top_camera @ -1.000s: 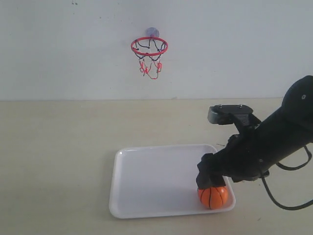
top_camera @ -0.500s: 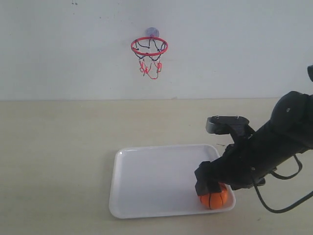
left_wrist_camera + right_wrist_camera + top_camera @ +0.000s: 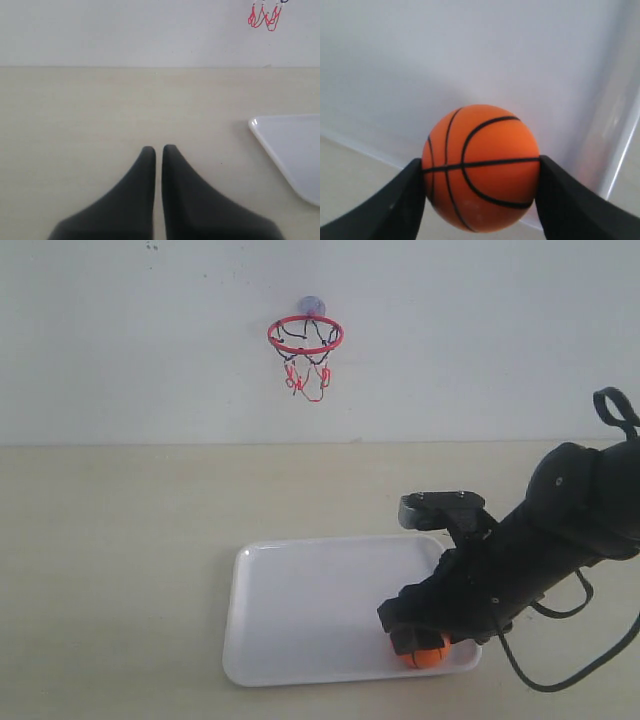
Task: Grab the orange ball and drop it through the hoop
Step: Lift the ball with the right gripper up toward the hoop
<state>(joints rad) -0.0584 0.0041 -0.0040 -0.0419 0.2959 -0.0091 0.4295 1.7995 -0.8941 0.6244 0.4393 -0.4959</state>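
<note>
Your right hand [image 3: 418, 644] is down in the white tray [image 3: 310, 610], at the corner nearest the camera on the arm's own side. There it is clamped on the orange ball [image 3: 432, 654]. In the right wrist view both black fingers [image 3: 405, 200] press flat against opposite sides of the ball [image 3: 481, 167], one on each end of its middle seam. The ball sits low against the tray's raised rim [image 3: 615, 150]; you cannot tell whether it rests on the tray floor or is just clear of it. The dark arm leans over that same corner and hides most of the ball in the exterior view.

Your left hand [image 3: 158, 149] hangs over the bare surface [image 3: 75, 115], apart from the tray's edge [image 3: 290, 150]. Its two fingers are drawn together with only a thin slit between them, and nothing is held.

The hoop [image 3: 305, 335] is fixed on the wall, high above and well behind the tray.
</note>
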